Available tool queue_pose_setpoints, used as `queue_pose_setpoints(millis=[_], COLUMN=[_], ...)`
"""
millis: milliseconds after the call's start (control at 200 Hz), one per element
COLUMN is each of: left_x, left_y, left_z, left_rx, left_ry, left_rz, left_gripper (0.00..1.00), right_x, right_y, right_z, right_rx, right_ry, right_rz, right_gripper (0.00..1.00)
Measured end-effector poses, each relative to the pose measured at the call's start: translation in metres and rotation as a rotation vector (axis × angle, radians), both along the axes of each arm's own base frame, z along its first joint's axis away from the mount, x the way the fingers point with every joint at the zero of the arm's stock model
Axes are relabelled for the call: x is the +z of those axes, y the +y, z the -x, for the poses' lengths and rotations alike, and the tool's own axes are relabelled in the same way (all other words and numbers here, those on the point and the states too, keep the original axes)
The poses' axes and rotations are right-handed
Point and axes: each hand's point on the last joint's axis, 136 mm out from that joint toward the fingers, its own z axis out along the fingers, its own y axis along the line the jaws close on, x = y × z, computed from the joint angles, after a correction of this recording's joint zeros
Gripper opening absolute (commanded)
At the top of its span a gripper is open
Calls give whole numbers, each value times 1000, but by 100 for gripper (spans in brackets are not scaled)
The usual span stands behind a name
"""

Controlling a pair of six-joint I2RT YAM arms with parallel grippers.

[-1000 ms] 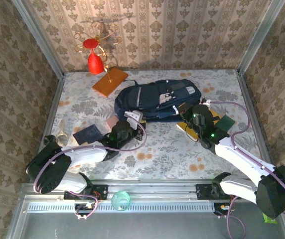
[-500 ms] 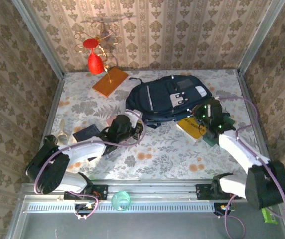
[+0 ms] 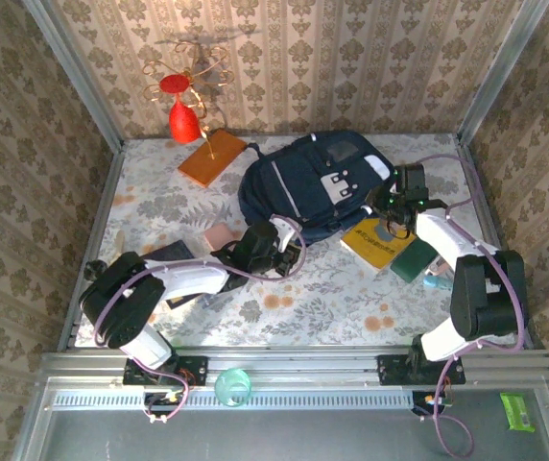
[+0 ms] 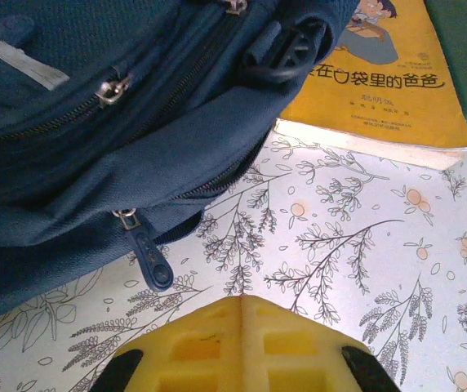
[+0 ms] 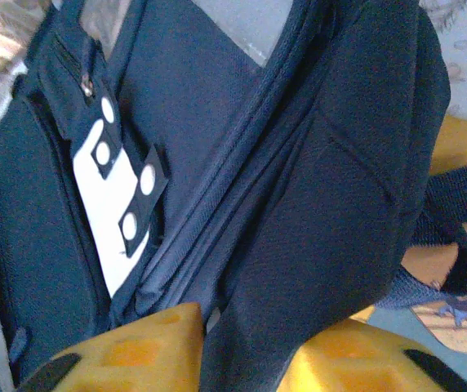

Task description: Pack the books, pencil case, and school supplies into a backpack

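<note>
Backpack: I see the backpack [image 3: 303,182] lying flat at the back middle of the surface [image 3: 303,303], front side up, with its grey-white patch [image 3: 337,182] showing.
Zips: in the left wrist view the pocket zips along its near edge look closed, and one zip pull [image 4: 148,257] hangs down onto the surface.
Right jaws: the right gripper [image 5: 254,322] is at the backpack's right edge. A thick fold of navy fabric sits between its yellow pads, and I cannot tell whether they clamp it or stand loose around it.
Left jaws: the left gripper [image 4: 242,306] has its pads pressed together on nothing, low over the surface just short of the backpack's near edge.
Books: the yellow book [image 3: 375,240] lies just beside the backpack's near right corner, one edge tucked under it. The green book [image 3: 415,259] touches the yellow one on the right. The navy book [image 3: 164,255] lies far left, partly under the left arm.
Pencil case: the pink pencil case [image 3: 220,235] lies near the navy book, apart from the backpack.
Beyond: an orange slab [image 3: 211,158] and a red ornament [image 3: 183,120] sit at the back left.
</note>
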Motion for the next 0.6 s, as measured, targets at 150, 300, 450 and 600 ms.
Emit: queue_pose_setpoints(millis=[150, 300, 450, 600], left_x=[-1, -5, -20, -34], left_y=[6, 17, 11, 4], left_z=[-6, -16, -22, -28], left_rx=[24, 76, 82, 96], left_ry=[4, 44, 99, 156], left_rz=[-3, 15, 6, -21], left_gripper=[20, 43, 50, 50], right_x=[-3, 7, 14, 6], right_y=[-1, -2, -3, -3], right_z=[8, 15, 17, 22], right_rx=[30, 48, 55, 58], right_ry=[24, -2, -24, -5], right_rz=[30, 51, 68, 71], right_gripper=[50, 53, 54, 54])
